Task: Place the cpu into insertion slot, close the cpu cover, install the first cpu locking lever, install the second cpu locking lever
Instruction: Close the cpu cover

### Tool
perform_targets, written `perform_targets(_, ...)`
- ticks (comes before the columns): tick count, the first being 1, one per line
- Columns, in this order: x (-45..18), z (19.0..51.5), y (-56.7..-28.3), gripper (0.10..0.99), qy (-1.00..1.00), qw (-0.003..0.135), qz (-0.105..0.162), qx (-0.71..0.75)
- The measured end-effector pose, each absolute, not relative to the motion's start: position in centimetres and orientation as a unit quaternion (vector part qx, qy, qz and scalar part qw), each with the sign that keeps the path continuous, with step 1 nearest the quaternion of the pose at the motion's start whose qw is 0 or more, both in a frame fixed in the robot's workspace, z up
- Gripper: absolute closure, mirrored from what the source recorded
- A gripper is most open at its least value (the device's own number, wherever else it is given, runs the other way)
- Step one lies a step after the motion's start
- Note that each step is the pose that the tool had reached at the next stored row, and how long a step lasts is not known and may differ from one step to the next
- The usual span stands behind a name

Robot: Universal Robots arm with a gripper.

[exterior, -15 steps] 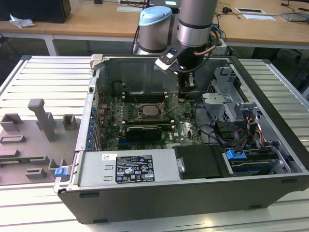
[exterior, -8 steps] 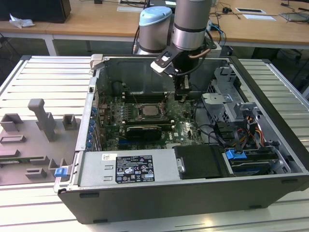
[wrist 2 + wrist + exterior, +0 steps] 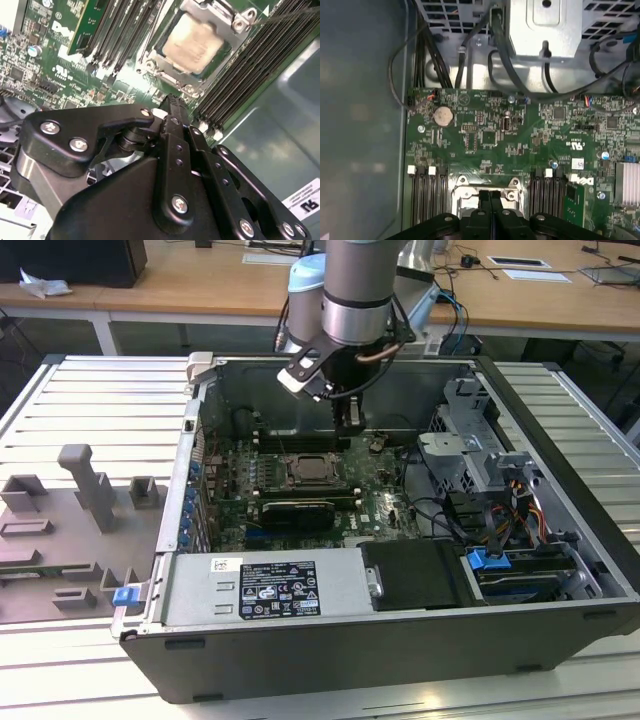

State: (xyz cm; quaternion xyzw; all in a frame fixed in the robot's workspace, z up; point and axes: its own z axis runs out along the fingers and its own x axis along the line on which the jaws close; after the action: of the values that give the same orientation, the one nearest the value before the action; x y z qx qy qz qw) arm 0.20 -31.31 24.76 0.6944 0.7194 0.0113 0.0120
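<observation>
The cpu (image 3: 192, 47) lies flat in the insertion slot (image 3: 292, 481), its dull silver-beige top showing through the window of the cpu cover (image 3: 227, 15), which lies down over it. In the exterior view the cpu (image 3: 314, 470) sits mid-board inside the open computer case. My gripper (image 3: 348, 424) hangs just behind the socket, a little above the green board. Its two black fingers are pressed together with nothing between them, as both wrist views show; in the second wrist view the gripper (image 3: 169, 100) ends near the socket's corner. The first wrist view has the gripper (image 3: 490, 196) right over the socket rim (image 3: 465, 192).
Black memory slots (image 3: 250, 70) flank the socket on both sides. A long black card (image 3: 295, 512) lies in front of it, then the power supply (image 3: 265, 590). A drive cage (image 3: 470, 440) and cables stand at the exterior view's right. A grey fixture plate (image 3: 70, 520) lies outside the case.
</observation>
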Motion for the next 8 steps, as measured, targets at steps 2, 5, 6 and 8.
perform_targets(2, -0.1, 24.5, -31.3, 0.98, 0.719, 0.012, 0.011, 0.694)
perform_targets(5, -0.8, 24.3, -31.3, 0.98, 0.72, 0.012, 0.011, 0.694)
perform_targets(6, -1.1, 24.3, -31.3, 0.98, 0.72, 0.012, 0.011, 0.694)
perform_targets(8, -1.5, 24.2, -31.3, 0.98, 0.72, 0.012, 0.011, 0.694)
